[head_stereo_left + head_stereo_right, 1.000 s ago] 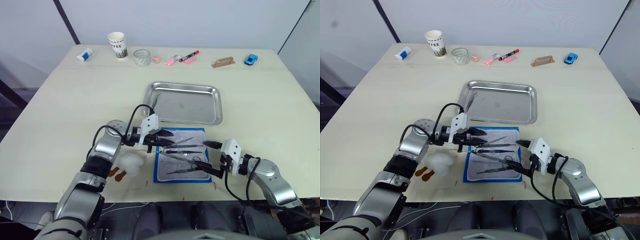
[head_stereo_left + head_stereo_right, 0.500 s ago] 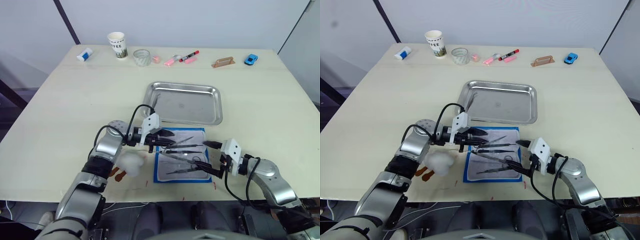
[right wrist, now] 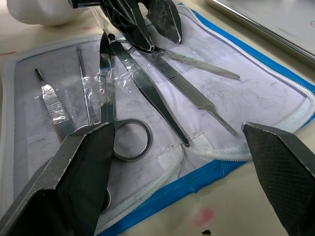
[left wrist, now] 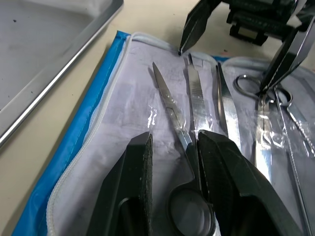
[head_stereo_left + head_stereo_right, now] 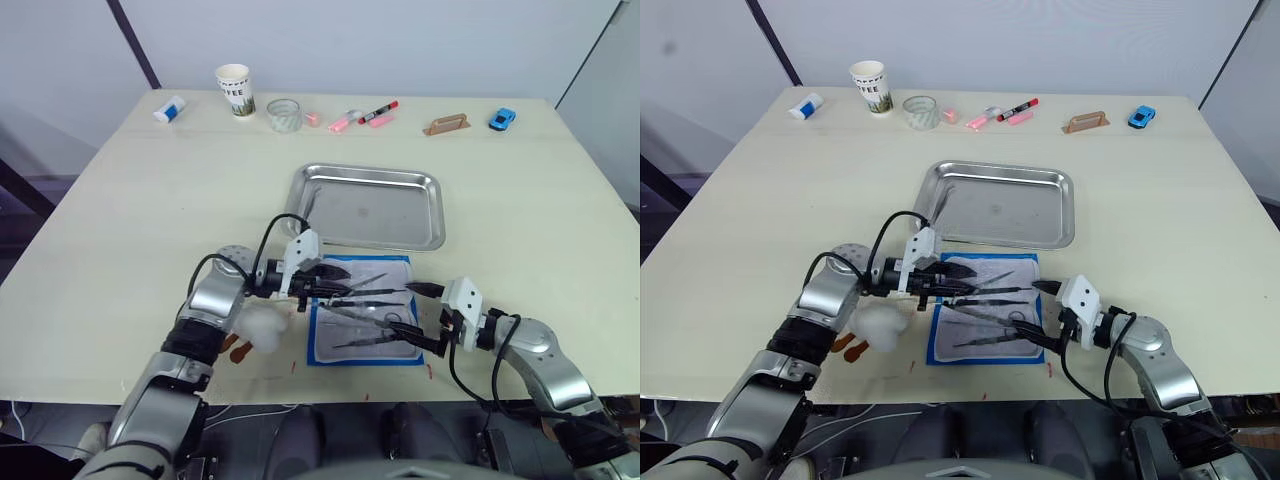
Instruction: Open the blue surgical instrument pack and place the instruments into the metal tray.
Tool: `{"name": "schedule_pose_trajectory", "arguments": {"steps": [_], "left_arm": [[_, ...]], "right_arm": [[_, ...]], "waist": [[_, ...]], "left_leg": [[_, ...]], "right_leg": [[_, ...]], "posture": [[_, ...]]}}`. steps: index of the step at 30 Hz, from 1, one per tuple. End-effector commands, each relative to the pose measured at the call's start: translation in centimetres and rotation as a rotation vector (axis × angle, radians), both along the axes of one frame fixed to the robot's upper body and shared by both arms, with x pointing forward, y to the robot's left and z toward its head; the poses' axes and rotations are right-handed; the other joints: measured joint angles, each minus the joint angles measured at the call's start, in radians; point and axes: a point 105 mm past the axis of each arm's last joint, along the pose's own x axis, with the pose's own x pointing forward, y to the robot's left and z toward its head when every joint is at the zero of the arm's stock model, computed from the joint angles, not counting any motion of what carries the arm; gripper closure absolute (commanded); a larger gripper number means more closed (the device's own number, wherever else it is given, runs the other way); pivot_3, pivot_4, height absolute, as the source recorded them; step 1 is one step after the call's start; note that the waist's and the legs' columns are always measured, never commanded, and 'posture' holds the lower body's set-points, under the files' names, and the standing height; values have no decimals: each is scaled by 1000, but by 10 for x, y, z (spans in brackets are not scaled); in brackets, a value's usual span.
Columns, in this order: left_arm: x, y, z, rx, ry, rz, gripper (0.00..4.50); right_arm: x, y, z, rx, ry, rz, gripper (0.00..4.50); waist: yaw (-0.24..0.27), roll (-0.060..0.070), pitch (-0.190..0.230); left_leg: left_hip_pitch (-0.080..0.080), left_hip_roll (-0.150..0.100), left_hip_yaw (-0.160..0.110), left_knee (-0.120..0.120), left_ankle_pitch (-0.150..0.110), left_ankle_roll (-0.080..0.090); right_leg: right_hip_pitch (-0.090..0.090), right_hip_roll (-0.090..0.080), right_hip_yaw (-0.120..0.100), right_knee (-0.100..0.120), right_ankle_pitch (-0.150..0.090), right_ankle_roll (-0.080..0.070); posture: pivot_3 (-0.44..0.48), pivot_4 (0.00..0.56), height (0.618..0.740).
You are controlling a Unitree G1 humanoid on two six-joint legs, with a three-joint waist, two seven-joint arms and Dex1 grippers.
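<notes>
The blue surgical instrument pack lies open and flat, the instruments resting on its whitish lining, just before the shiny metal tray.

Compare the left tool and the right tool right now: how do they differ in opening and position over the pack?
The left tool has its fingers close together, straddling a scissors' handle; the right tool is spread wide with nothing between its fingers. The left tool sits at the blue surgical instrument pack's left end, the right tool at its right edge. Both hang low over the open pack.
</notes>
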Motion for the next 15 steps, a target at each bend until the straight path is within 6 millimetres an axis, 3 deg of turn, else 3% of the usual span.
{"name": "schedule_pose_trajectory", "arguments": {"steps": [1, 15], "left_arm": [[0, 2, -2, 48, -31, -15, 2932], [5, 0, 4, -36, 22, 46, 2932]], "right_arm": [[-10, -7, -42, -119, 132, -26, 0], [-10, -9, -41, -125, 130, -26, 0]], "waist": [[0, 0, 0], [0, 0, 0]], "left_leg": [[0, 0, 0, 0, 0, 0], [0, 0, 0, 0, 0, 0]], "right_leg": [[0, 0, 0, 0, 0, 0], [0, 0, 0, 0, 0, 0]], "posture": [[0, 150, 718], [0, 150, 718]]}}
